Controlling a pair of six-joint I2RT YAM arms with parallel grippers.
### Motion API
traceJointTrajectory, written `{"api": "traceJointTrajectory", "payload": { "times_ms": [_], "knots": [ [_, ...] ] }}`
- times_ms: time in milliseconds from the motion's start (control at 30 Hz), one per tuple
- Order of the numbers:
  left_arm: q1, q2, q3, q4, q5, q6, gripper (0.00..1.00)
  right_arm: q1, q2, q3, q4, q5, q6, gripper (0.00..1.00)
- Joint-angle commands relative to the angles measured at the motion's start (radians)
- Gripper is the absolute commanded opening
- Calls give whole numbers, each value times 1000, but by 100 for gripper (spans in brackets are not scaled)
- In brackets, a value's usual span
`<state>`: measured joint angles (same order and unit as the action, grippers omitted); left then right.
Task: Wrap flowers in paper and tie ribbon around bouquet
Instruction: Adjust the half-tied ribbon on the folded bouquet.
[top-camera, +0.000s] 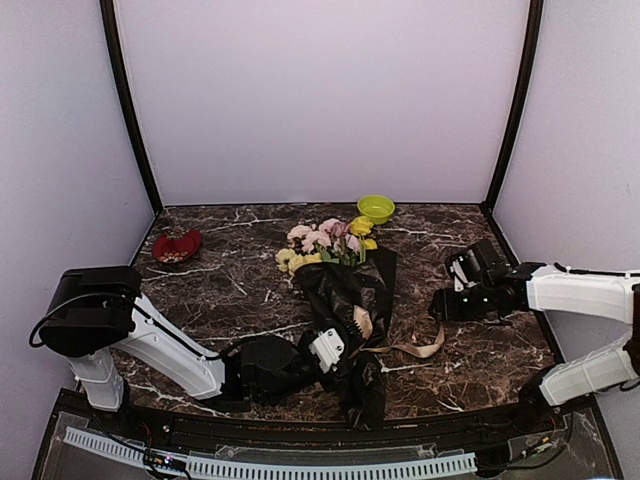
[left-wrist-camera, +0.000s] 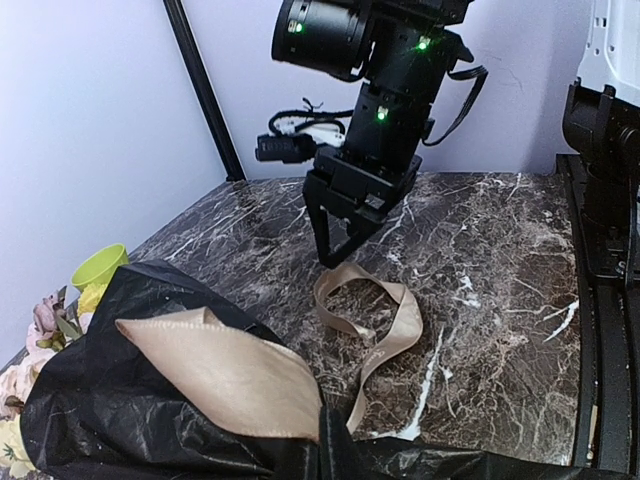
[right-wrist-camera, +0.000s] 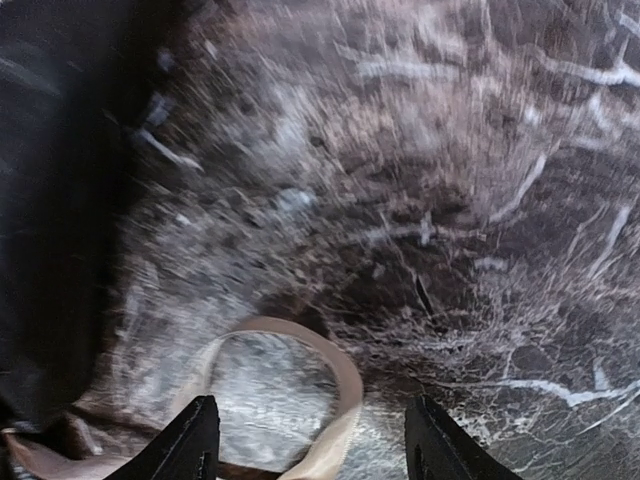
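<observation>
One ribbon (left-wrist-camera: 405, 325) loop just below the parted right jaws.

There are two robot arms, the left arm (top-camera: 150, 340) and the right arm (top-camera: 570, 290). Each arm carries one gripper, so there are two grippers: the left gripper (top-camera: 340, 345) and the right gripper (left-wrist-camera: 338, 252). The right one shows its two fingers. There is one marbled table (top-camera: 250, 285). On it there is one bouquet (top-camera: 345, 275), made of one sheet of black paper (top-camera: 350, 305) and one bunch of flowers (top-camera: 330, 238). Its pink heads and yellow heads are too crowded for an exact number. There is one beige ribbon (left-wrist-camera: 230, 370), one green bowl (top-camera: 376, 208) and one red object (top-camera: 177, 245). There are two black posts, the left post (top-camera: 128, 110) and the right post (top-camera: 513, 100).
</observation>
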<state>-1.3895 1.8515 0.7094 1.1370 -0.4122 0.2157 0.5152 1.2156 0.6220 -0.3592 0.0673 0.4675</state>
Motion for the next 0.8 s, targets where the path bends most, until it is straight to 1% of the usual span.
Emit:
{"api": "traceJointTrajectory", "payload": {
  "times_ms": [0, 67, 133, 167, 267, 300, 333, 467, 567, 667, 767],
  "knots": [
    [-1, -5, -14, 27, -5, -6, 0, -19, 111, 0, 36, -15, -32, 63],
    [-2, -10, -13, 16, 3, -4, 0, -21, 151, 2, 45, -25, -39, 60],
    [-1, -14, -14, 13, 13, 1, 0, -21, 181, -1, 58, -49, -47, 55],
    [-2, -16, -14, 14, 17, 4, 0, -21, 193, -5, 66, -71, -50, 48],
    [-5, -20, -16, 18, 17, 26, 0, -21, 210, -11, 79, -108, -61, 13],
    [-6, -21, -17, 17, 14, 32, 0, -21, 206, -9, 76, -112, -66, 4],
    [-7, -21, -19, 18, 10, 36, 0, -21, 194, -3, 70, -117, -71, 0],
    [-11, -24, -31, 33, 15, 41, 0, -18, 107, 70, 23, -181, -97, 0],
    [-22, -22, -41, 56, 24, 57, 0, 24, 39, 165, -14, -235, -85, 0],
    [-32, -15, -39, 64, 30, 82, 0, 138, 7, 266, 11, -245, -42, 0],
    [-39, -9, -44, 82, 28, 88, 0, 308, 47, 358, 79, -237, 3, 0]
  ]
}}
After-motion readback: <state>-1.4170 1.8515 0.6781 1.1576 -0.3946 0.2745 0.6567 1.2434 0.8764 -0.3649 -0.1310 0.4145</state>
